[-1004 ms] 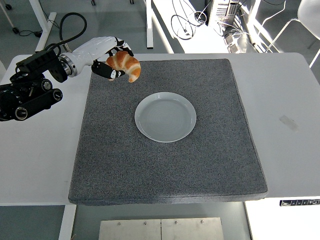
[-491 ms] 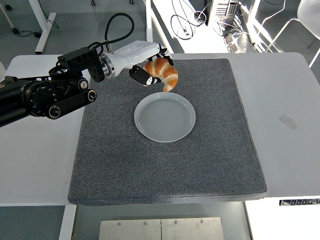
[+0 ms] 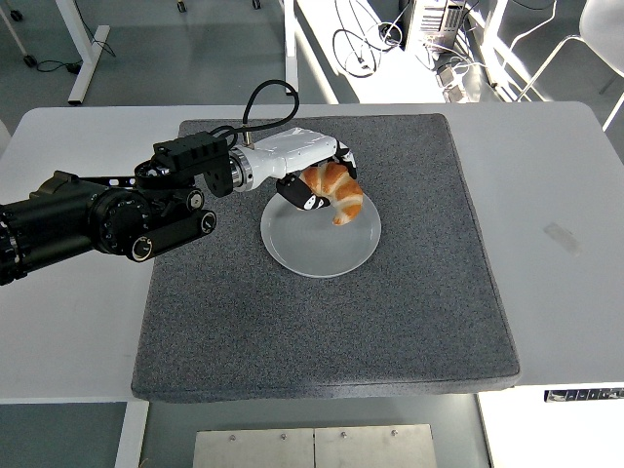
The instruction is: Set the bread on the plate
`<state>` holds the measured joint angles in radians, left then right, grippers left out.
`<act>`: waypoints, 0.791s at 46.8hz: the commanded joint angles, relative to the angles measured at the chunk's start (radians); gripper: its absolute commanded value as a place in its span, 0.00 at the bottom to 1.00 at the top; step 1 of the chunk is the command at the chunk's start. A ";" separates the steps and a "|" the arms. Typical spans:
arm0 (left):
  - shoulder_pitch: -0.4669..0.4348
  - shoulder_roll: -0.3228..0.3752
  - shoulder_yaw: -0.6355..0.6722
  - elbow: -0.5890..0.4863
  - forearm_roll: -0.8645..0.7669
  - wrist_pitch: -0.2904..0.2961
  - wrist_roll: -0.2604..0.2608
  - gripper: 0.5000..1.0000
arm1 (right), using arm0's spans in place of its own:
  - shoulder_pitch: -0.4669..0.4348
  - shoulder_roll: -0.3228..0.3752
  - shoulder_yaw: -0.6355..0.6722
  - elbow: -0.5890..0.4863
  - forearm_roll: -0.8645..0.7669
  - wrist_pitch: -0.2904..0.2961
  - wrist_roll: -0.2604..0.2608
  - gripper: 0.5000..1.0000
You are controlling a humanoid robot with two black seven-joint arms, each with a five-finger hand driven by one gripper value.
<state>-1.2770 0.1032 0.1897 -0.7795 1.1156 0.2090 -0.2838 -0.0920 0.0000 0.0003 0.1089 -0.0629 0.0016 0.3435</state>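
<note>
Left hand [image 3: 314, 178] reaches over the white plate [image 3: 322, 244] on the grey mat [image 3: 390, 322]. Fingers [image 3: 295, 193] are curled around the bread [image 3: 337, 191], a croissant, which protrudes rightward from the grasp, above the plate's upper portion.

The plate [image 3: 322, 244] lies on the mat [image 3: 244, 322], which covers the table [image 3: 556, 195]'s middle.

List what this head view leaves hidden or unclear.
- Croissant: its near-left side is covered by the left hand; from above, touching the plate or hovering cannot be told.
- Plate: its far rim is hidden under hand and croissant.
- Left arm: cut off by the left edge.
- Right hand: out of view.
- Mat: its near edge's underside is unseen.
</note>
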 commanded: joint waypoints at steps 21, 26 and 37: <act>0.022 -0.068 0.086 0.077 0.003 0.001 -0.021 0.00 | 0.000 0.000 0.000 0.000 0.000 0.000 0.000 1.00; 0.022 -0.069 0.089 0.077 0.003 0.001 -0.021 0.00 | 0.000 0.000 0.001 0.000 0.000 0.000 0.000 1.00; 0.024 -0.079 0.089 0.091 0.007 0.003 -0.021 0.00 | 0.000 0.000 0.000 0.000 0.000 0.001 0.000 1.00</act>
<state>-1.2548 0.0248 0.2805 -0.6906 1.1207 0.2106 -0.3053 -0.0920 0.0000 0.0004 0.1089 -0.0628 0.0017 0.3436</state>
